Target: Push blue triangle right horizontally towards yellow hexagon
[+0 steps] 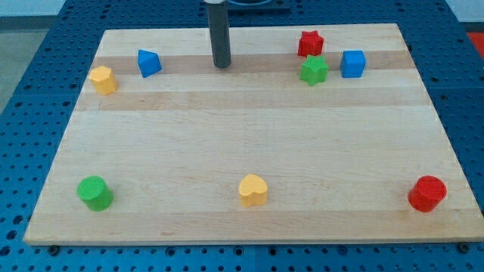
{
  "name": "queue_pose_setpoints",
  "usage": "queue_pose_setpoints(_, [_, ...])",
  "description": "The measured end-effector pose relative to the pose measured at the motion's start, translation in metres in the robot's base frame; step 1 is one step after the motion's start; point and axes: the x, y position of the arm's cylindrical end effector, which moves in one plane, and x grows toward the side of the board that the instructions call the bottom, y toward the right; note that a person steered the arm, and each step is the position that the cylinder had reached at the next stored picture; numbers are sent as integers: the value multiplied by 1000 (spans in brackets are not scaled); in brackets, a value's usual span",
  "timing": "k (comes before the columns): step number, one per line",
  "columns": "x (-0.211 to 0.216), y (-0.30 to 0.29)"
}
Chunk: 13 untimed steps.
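Observation:
The blue triangle (149,63) lies near the view's top left on the wooden board (249,136). The yellow hexagon (103,79) sits just to its left and slightly lower, a small gap between them. My tip (221,66) rests on the board to the right of the blue triangle, about a hand's width away and not touching it. The dark rod rises straight up out of the view's top.
A red star (310,43), a green star (313,70) and a blue cube (352,63) cluster at the top right. Along the bottom are a green cylinder (94,193), a yellow heart (252,190) and a red cylinder (427,193).

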Motion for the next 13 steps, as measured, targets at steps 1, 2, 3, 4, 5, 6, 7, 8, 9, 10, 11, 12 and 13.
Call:
queue_pose_setpoints(1, [-9,-50])
queue_pose_setpoints(2, [-22,-90])
queue_pose_setpoints(3, [-33,-131])
queue_pose_setpoints(4, [-47,-165])
queue_pose_setpoints(5, [-48,-190])
queue_pose_setpoints(6, [-41,-194])
queue_pose_setpoints(7, [-18,-164])
queue_pose_setpoints(8, [0,-102])
queue_pose_setpoints(9, [19,-17])
queue_pose_setpoints(10, [57,78])
queue_pose_setpoints(11, [75,108])
queue_pose_setpoints(12, [49,71])
queue_pose_setpoints(13, [13,21])
